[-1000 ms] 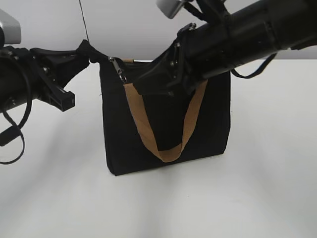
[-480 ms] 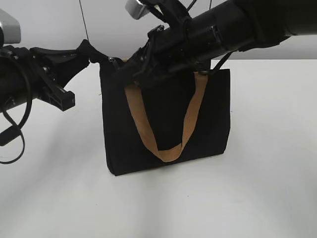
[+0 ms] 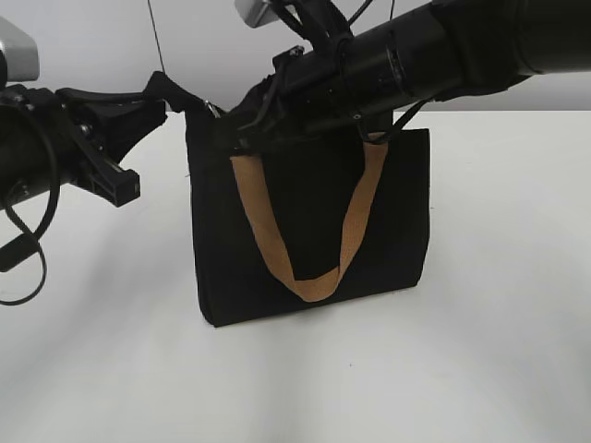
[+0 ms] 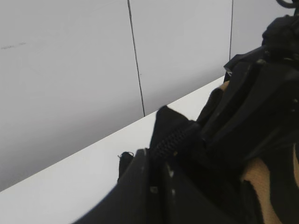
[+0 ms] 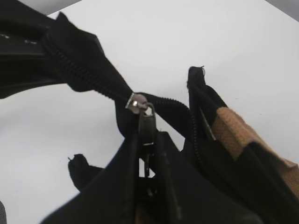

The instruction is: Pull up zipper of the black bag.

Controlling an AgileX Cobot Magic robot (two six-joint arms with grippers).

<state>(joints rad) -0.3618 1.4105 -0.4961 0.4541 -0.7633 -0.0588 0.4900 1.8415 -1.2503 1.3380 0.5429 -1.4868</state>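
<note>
The left claw (image 3: 159,100) clenches the far-left top corner of the black bag (image 3: 309,231) standing on the desk (image 3: 480,351), keeping the zipper (image 5: 100,86) taut so the right claw (image 5: 147,133), clamped on its pull tab (image 5: 146,122), can draw it.
</note>
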